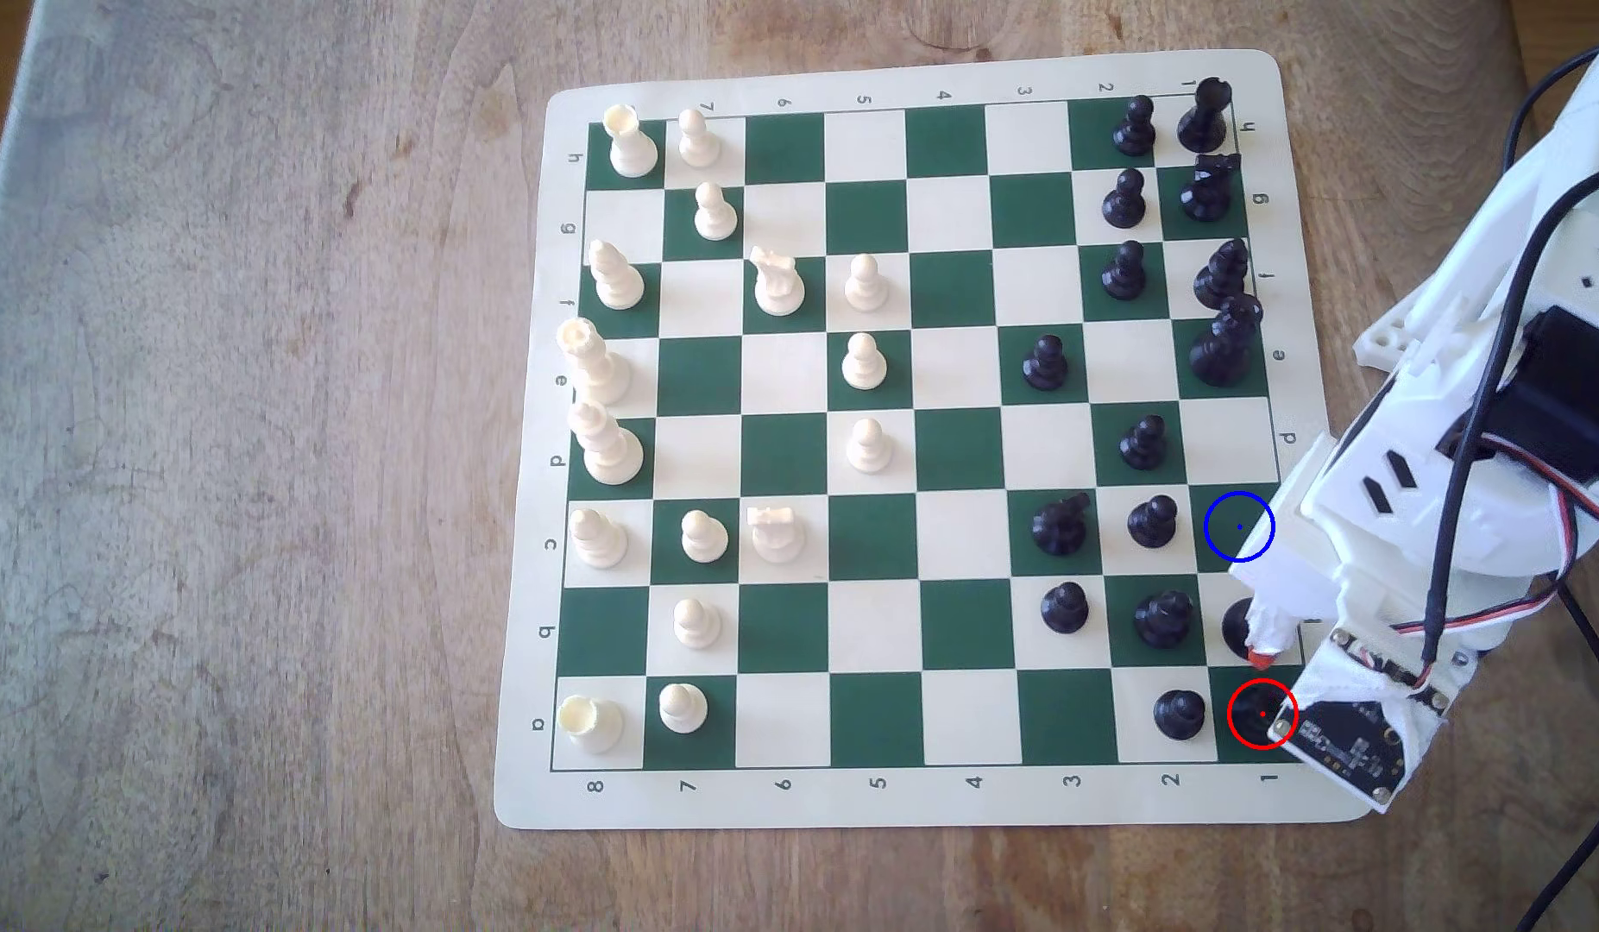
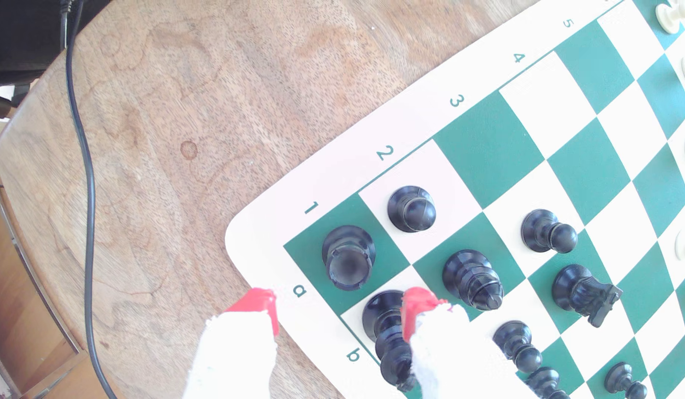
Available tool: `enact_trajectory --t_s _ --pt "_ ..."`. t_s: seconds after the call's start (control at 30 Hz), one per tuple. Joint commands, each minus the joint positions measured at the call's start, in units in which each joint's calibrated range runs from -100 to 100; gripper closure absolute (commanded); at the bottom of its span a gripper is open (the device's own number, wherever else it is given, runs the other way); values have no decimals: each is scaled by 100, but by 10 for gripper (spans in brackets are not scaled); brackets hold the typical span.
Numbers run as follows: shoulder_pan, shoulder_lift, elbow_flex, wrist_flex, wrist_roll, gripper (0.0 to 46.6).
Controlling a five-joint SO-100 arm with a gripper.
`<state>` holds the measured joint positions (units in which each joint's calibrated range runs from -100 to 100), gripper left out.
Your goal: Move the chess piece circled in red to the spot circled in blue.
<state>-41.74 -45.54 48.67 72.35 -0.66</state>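
My end effector (image 2: 339, 312) is open and holds nothing, and the chess piece circled in red (image 2: 348, 257) stands on the green corner square just ahead of my red fingertips (image 2: 417, 303), not yet between them.

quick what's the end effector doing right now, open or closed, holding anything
End effector: open, holding nothing; its red-tipped fingers are spread near the red-circled black chess piece, not gripping it.
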Motion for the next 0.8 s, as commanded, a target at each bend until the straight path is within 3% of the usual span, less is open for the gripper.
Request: enact_trajectory --t_s 0.0,0.77 --pt "-14 174 -34 -241 -63 292" --pt "-61 887 664 -1027 -156 325"
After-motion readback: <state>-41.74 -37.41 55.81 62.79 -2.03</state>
